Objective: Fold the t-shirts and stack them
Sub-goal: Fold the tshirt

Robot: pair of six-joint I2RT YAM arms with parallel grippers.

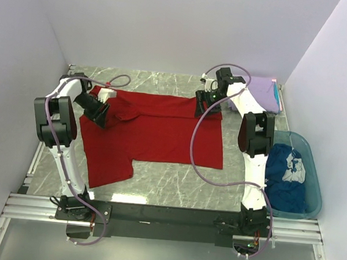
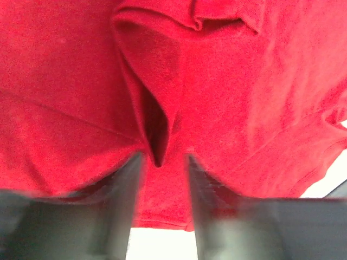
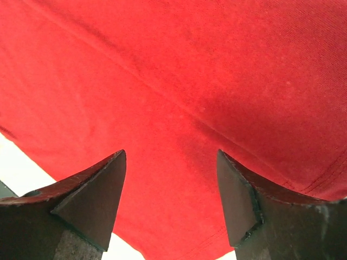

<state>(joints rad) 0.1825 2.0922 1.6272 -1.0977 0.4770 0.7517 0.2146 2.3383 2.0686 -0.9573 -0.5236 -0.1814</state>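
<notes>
The bright red t-shirt (image 1: 154,134) lies spread on the marble table, one sleeve pointing toward the near left. My left gripper (image 1: 98,113) hovers low over its left end. In the left wrist view this gripper (image 2: 162,157) is open, and a raised crease of the red t-shirt (image 2: 244,81) runs up to the gap between the fingers. My right gripper (image 1: 202,105) is at the shirt's far right edge. Seen from the right wrist, that gripper (image 3: 171,154) is partly open over flat red cloth (image 3: 190,65) just inside the hem. The lavender t-shirt (image 1: 266,90) lies folded at the back right.
A translucent teal tub (image 1: 315,193) stands at the right edge and holds the crumpled dark blue t-shirt (image 1: 282,177) with white print. White walls close in the table on three sides. The black rail with both arm bases runs along the near edge.
</notes>
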